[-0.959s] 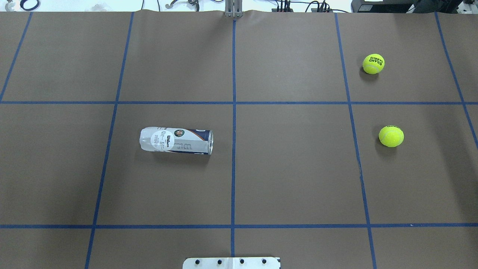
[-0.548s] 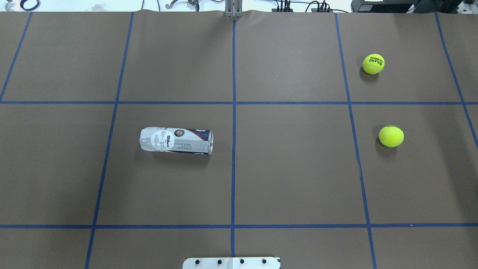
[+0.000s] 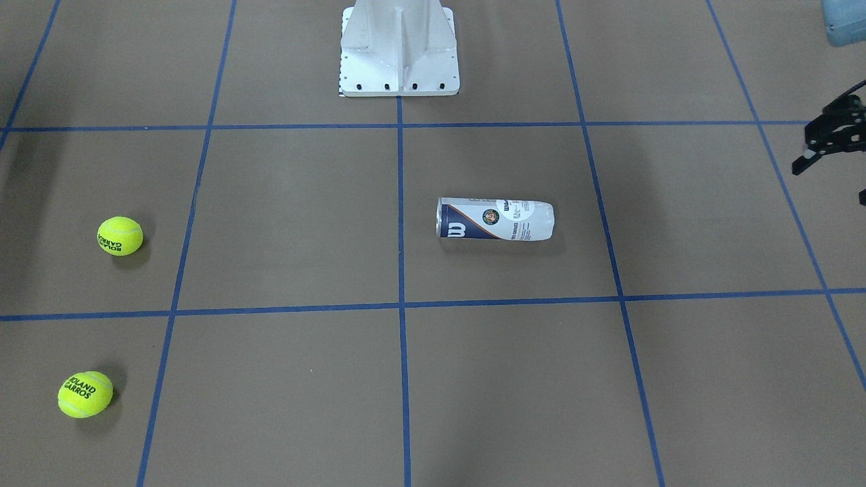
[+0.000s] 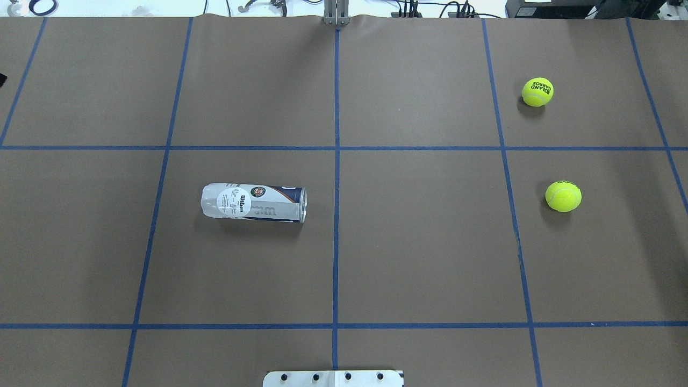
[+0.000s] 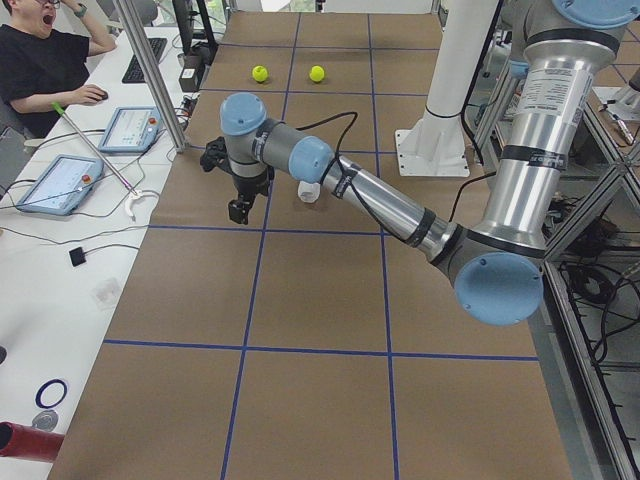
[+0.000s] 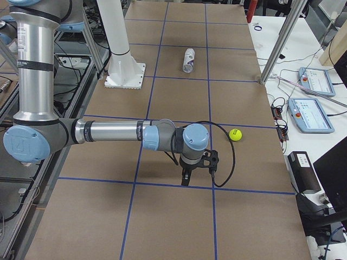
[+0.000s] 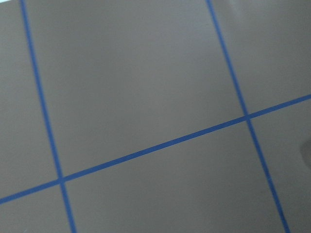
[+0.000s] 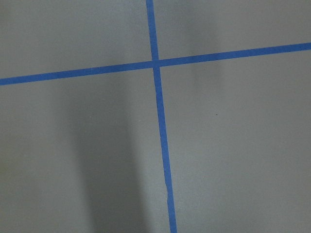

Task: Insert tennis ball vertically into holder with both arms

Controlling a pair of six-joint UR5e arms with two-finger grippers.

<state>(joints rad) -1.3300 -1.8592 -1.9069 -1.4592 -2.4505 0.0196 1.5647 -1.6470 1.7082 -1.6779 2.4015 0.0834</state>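
- The holder point(image 4: 253, 202) lies on its side on the surface point(image 4: 419, 242), left of centre in the overhead view
- The upper tennis ball point(image 4: 537, 91) and lower tennis ball point(image 4: 563, 195) sit far right, well apart from it
- The left gripper point(image 3: 829, 181), at the front view's right edge, is spread and empty
- The right gripper point(image 6: 198, 172): cannot tell its opening

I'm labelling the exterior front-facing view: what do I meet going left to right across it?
Lower tennis ball, upper tennis ball, white base bracket, holder, left gripper.
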